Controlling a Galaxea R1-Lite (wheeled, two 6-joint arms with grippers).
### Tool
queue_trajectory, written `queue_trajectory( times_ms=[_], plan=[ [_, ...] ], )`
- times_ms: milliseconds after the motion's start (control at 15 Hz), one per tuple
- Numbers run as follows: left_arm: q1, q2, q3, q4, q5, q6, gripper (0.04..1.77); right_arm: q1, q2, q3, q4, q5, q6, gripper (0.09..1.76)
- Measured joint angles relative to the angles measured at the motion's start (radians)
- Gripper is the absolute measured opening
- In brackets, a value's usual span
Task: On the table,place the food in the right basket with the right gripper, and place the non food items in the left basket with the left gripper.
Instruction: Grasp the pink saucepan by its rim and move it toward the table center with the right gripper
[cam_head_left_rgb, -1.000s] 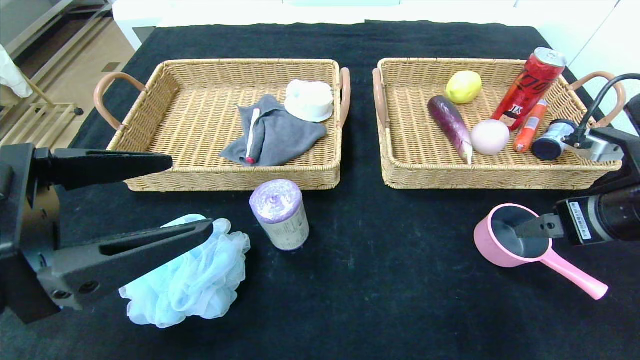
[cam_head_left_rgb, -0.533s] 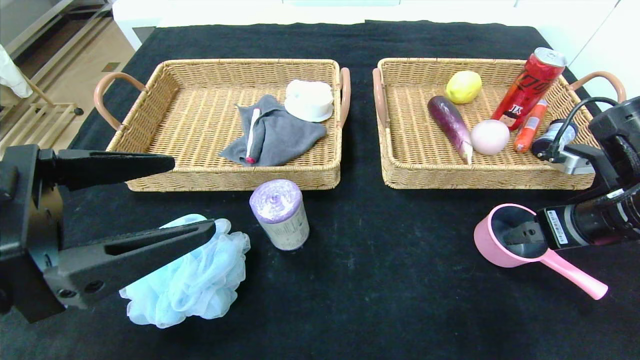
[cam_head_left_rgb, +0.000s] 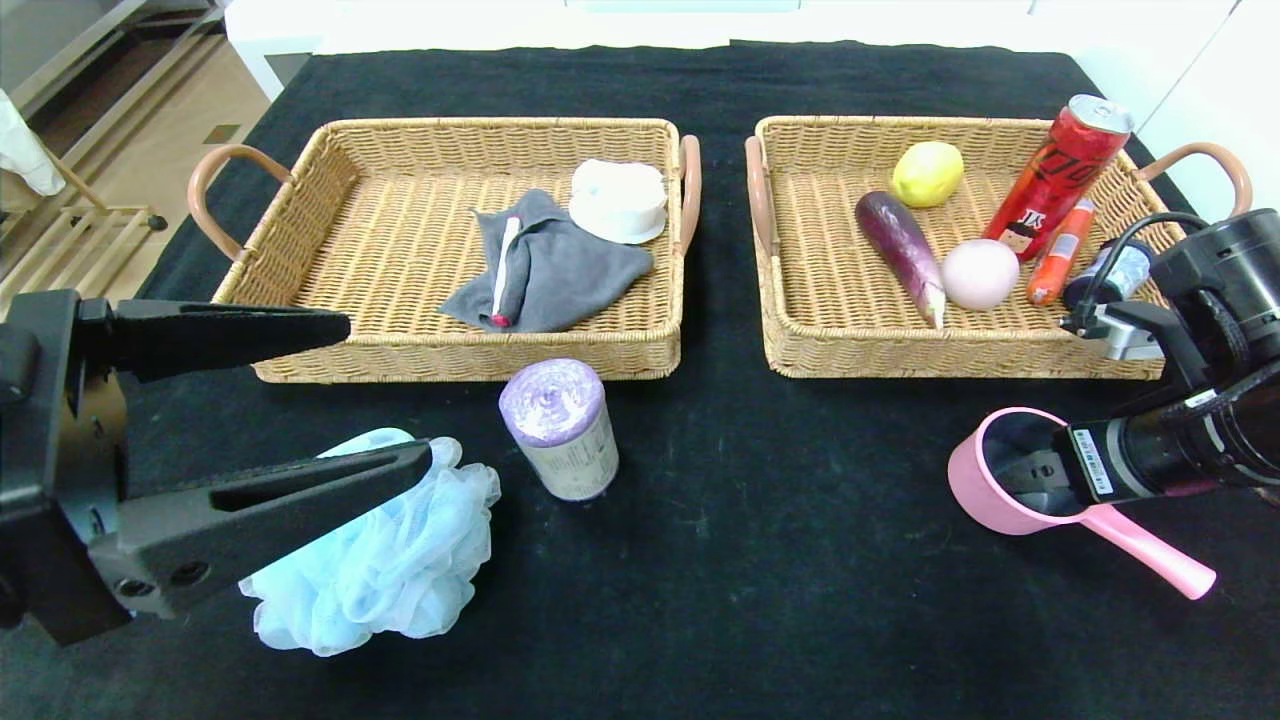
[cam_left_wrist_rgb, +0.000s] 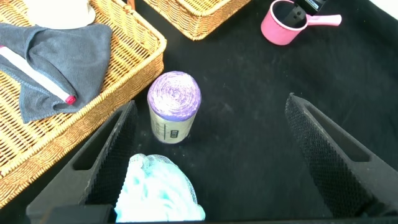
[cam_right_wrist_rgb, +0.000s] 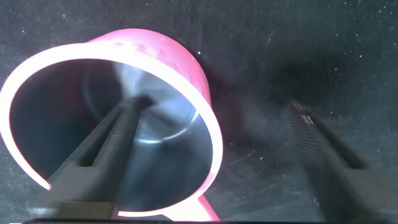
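The pink saucepan (cam_head_left_rgb: 985, 490) stands on the black table (cam_head_left_rgb: 780, 580) at the front right. My right gripper (cam_head_left_rgb: 1035, 468) is open over it, with one finger inside the pan (cam_right_wrist_rgb: 155, 81) and the other outside its wall (cam_right_wrist_rgb: 217, 102). The light-blue pouf (cam_head_left_rgb: 400, 560) and the lilac roll (cam_head_left_rgb: 562, 430) lie at the front left. My left gripper (cam_head_left_rgb: 385, 390) is open above the pouf (cam_left_wrist_rgb: 158, 193), with the roll (cam_left_wrist_rgb: 175, 106) just beyond its fingers. The red can (cam_head_left_rgb: 1058, 170), the peach ball (cam_head_left_rgb: 980, 273) and the eggplant (cam_head_left_rgb: 900, 245) lie in the right basket (cam_head_left_rgb: 950, 362).
The left basket (cam_head_left_rgb: 460, 365) holds a grey cloth (cam_head_left_rgb: 560, 270), a white stick with a red tip (cam_head_left_rgb: 503, 265) and a white round dish (cam_head_left_rgb: 618, 200). The right basket also holds a lemon (cam_head_left_rgb: 927, 173), an orange tube (cam_head_left_rgb: 1060, 250) and a small dark-capped can (cam_head_left_rgb: 1105, 275).
My right arm has moved left and down, and its finger has gone deeper into the saucepan. The left gripper has barely moved.
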Motion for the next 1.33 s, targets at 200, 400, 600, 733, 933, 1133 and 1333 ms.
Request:
queue_trajectory(
  times_ms=[200,400,600,733,933,1133,1333],
  plan=[
    [0.000,-0.001,0.000,0.000,0.000,0.000,1.72,0.001,0.000,0.000,0.000,0.001,0.000,1.08],
    [0.000,-0.001,0.000,0.000,0.000,0.000,1.72,0.002,-0.002,0.001,0.000,0.024,0.001,0.77],
    [0.000,-0.002,0.000,0.001,-0.001,0.000,1.72,0.001,-0.011,0.002,0.000,0.066,0.001,0.19],
    [0.000,-0.003,0.000,0.000,-0.001,0.000,1.72,-0.001,-0.014,0.002,0.000,0.065,0.002,0.19],
    [0.000,-0.003,0.003,-0.004,-0.001,0.000,1.72,-0.005,-0.016,0.001,0.001,0.066,0.001,0.19],
    [0.000,-0.003,0.004,-0.004,-0.001,0.000,1.72,-0.007,-0.016,0.001,0.002,0.065,0.001,0.19],
    [-0.001,-0.003,0.005,-0.004,-0.001,0.000,1.72,-0.007,-0.018,0.001,0.001,0.064,0.001,0.19]
  ],
)
